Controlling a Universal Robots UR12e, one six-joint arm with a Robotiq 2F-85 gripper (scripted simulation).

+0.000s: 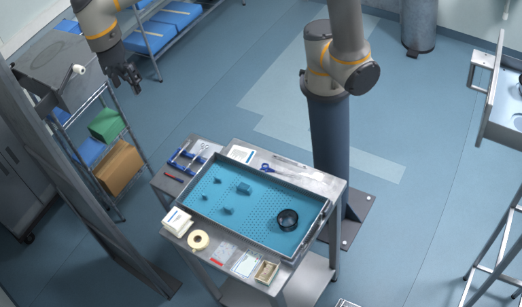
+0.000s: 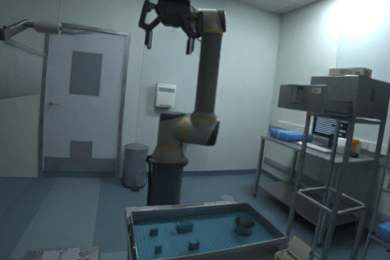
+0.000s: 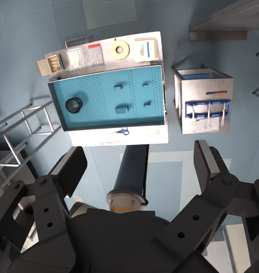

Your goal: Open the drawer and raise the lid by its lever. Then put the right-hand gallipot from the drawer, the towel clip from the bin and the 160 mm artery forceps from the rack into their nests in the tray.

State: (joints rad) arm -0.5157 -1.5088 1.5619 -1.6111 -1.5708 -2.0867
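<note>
The blue-lined tray (image 1: 250,204) sits on a steel table in the middle of the room, and a dark gallipot (image 1: 287,219) stands in its nest at the tray's right end. Beside the tray, a blue rack (image 1: 186,160) on a smaller stand carries three forceps (image 3: 208,119). At the far left a grey lidded bin (image 1: 54,63) has a lever with a white knob (image 1: 79,69). My gripper (image 1: 126,77) hangs open and empty, high in the air just right of that knob. The open drawer (image 1: 504,100) juts in at the right edge.
The arm's blue pedestal (image 1: 328,134) stands behind the table. A wire shelf unit (image 1: 104,150) with green, blue and brown boxes sits under the bin. Tape (image 1: 198,239), cards and scissors (image 1: 266,168) lie on the table around the tray. A steel waste bin (image 1: 419,17) stands far back.
</note>
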